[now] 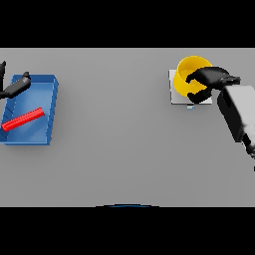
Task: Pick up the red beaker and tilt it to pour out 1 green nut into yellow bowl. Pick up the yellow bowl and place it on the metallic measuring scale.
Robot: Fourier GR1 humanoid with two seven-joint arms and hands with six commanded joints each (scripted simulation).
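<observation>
The right hand [205,81] is curled over the near rim of the yellow bowl [188,74], its dark fingers hooked around the bowl's edge so that it has a real hold on it; the bowl itself sits on the pale, flat measuring scale [173,94], whose light corners show beneath and beside it at the table's [124,149] far right. From where I stand that reads as the final step nearly finished; the bowl looks placed, and what seems left is only for the fingers to let go and the arm to draw off (whether a green nut lies inside the bowl I cannot make out, since the hand covers much of it). Far across the table, well apart from all this, the left hand [15,87] hangs over the back corner of a blue tray [52,99], fingers fairly straight and holding nothing; inside that tray lies a red object [23,119], long and on its side, presumably the beaker.
</observation>
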